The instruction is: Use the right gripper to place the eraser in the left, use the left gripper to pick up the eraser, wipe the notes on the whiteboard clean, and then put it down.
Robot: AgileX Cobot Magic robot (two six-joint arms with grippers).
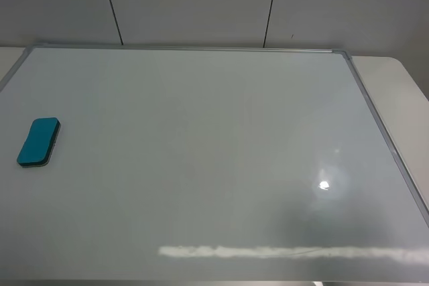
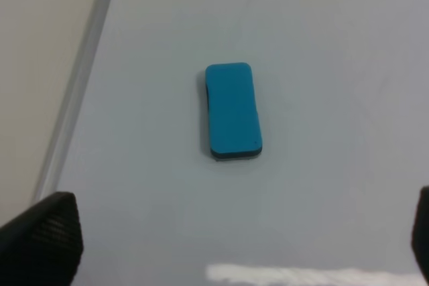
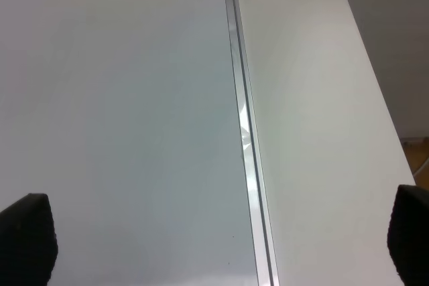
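While the whiteboard (image 1: 201, 165) fills most of the high view, a pale table (image 1: 395, 92) shows past its silver frame at the right, and grey wall panels run across the top of the frame. Nothing stands between the eraser (image 1: 39, 142) and either arm; the board surface around it is bare, marked only by a bright glare spot at lower right and a streak of reflected light along the bottom. No writing is visible on the board.

Neither arm appears in the high view. In the left wrist view the left gripper (image 2: 228, 232) is spread wide, its black fingertips (image 2: 43, 232) showing only at the lower corners, with the eraser (image 2: 232, 110) lying flat on the board ahead of them, apart and untouched. In the right wrist view the right gripper (image 3: 221, 239) is likewise spread, straddling the board's frame with nothing between its tips.

The eraser sits near the left edge of the high view: a teal rounded block with a thin dark underside.
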